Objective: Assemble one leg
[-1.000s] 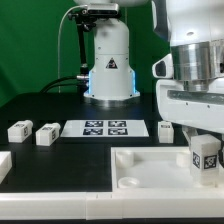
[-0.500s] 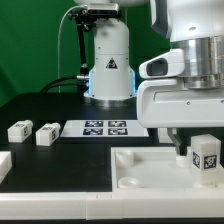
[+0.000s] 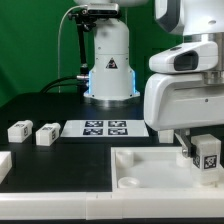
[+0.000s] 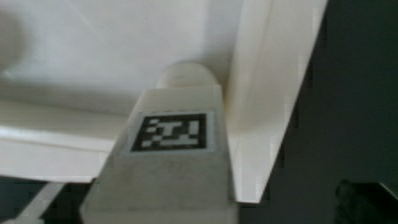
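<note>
My gripper is open beside a leg, a small white block with a black-and-white tag facing the camera. The leg stands upright at the tabletop's corner on the exterior view's right. A dark finger shows beside the leg. In the wrist view the leg points down into the tabletop's corner by its raised wall; I cannot tell whether it touches. Two more legs lie on the table at the exterior view's left.
The marker board lies flat at the middle, in front of the arm's base. A white part shows at the exterior view's left edge. The arm's bulky hand hides the table behind the upright leg.
The hand has turned and shifted a little while the leg stays at the tabletop's right corner. A white block seen behind the tabletop earlier is now partly hidden by the hand.
</note>
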Controlling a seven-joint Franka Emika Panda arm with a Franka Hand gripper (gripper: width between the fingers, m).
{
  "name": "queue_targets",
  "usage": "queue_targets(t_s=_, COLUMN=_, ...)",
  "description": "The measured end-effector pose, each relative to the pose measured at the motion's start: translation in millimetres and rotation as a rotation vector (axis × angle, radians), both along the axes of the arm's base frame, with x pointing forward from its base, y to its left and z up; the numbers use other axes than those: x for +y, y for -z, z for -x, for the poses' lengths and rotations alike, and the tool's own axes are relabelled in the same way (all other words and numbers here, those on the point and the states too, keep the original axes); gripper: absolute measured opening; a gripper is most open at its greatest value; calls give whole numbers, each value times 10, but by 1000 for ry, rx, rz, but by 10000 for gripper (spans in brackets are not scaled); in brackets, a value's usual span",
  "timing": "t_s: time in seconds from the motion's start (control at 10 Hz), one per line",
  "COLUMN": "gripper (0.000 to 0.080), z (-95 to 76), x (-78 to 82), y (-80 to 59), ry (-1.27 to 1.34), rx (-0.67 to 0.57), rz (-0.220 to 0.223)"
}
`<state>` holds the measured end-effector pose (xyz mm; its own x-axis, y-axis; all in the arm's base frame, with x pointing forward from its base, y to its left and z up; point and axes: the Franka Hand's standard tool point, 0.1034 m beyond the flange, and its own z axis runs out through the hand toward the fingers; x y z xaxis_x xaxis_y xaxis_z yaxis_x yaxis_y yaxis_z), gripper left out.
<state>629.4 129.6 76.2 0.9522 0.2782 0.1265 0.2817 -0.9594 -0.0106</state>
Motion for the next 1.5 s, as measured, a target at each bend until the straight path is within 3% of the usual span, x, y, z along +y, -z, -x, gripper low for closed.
queue_targets(t_s=0.3, gripper=649, z=1, x=-27, y=6, ry=-47, rx=-2, rz=6)
queue_targets(t_s=0.5, gripper=420, z=0, x=-29, y=6, ry=-47, rx=-2, rz=6)
queue_targets(t_s=0.6, gripper=420, z=0, x=-29, y=6, ry=-46, rx=-2, rz=6)
queue_targets(t_s=0.7, gripper=291, z=-1, x=-35, y=6, ry=-46, rx=-2, rz=6)
queue_targets(t_s=1.1, gripper=292, z=-9, x=-46, y=2, ry=66, rx=0, rz=-15)
queue_targets(t_s=1.5, gripper=293, z=-9, x=-123, y=19, ry=666, rx=25, rz=-105)
